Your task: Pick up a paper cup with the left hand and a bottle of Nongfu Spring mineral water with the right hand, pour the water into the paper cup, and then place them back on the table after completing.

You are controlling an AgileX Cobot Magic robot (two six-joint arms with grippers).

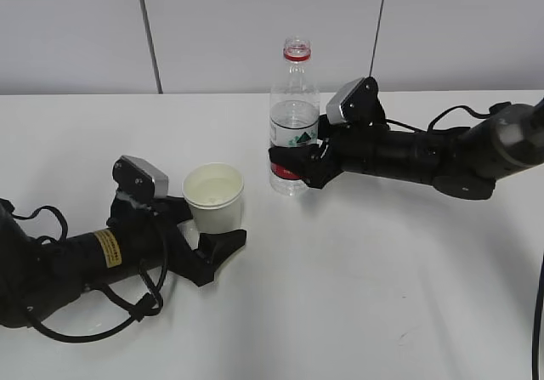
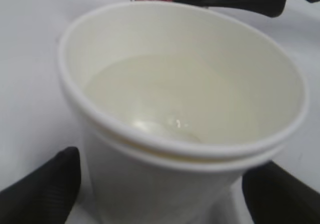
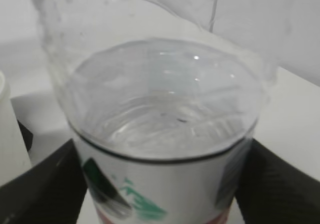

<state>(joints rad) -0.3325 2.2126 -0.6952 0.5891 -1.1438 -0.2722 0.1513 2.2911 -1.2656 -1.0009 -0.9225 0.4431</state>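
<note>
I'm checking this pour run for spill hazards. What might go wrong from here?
The bottle stands uncapped and tall, with the right tool around its lower body; a sideways nudge might tip it. The paper cup holds water between the left tool's fingers; squeezing or bumping it may slosh water onto the table.

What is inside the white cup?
The paper cup holds a shallow pool of clear water, seen from the left wrist view. The cup's near wall hides part of the bottom, so its depth is unclear.
</note>
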